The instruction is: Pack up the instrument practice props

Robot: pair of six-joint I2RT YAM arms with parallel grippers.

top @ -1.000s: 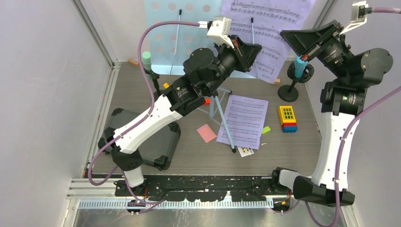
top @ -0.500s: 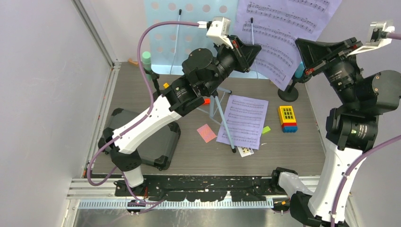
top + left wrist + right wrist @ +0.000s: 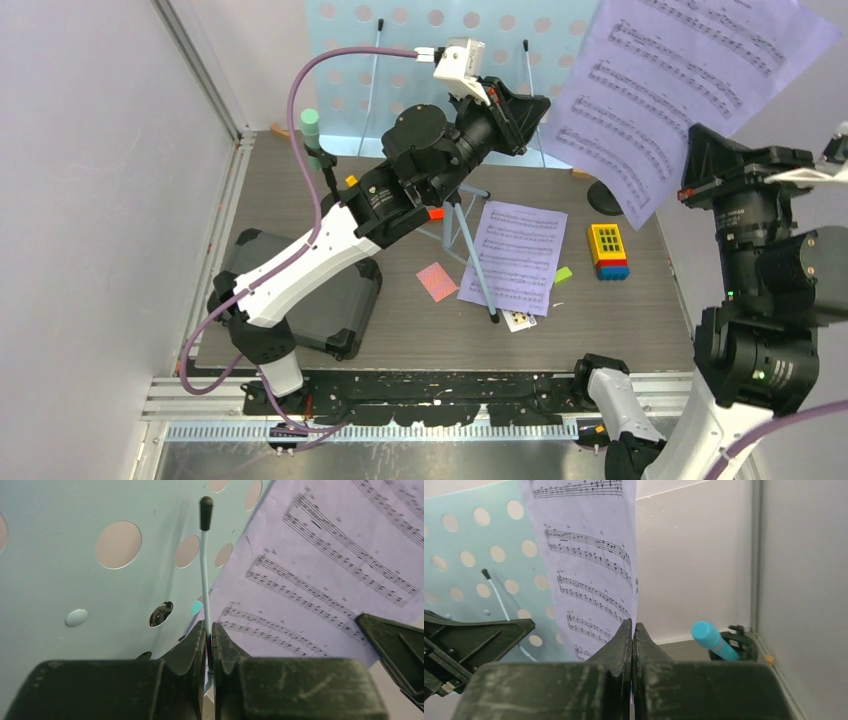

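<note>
As left claw [image 3: 210, 630] clamps the rack wire [image 3: 204, 565], right claw [image 3: 632, 628] pinches a lilac page [image 3: 589, 555].

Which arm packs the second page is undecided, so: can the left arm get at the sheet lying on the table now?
Probably not. The left gripper is shut on the thin retaining wire of the music rack, so it is occupied, and a pale blue tripod leg lies across the sheet on the table.
</note>
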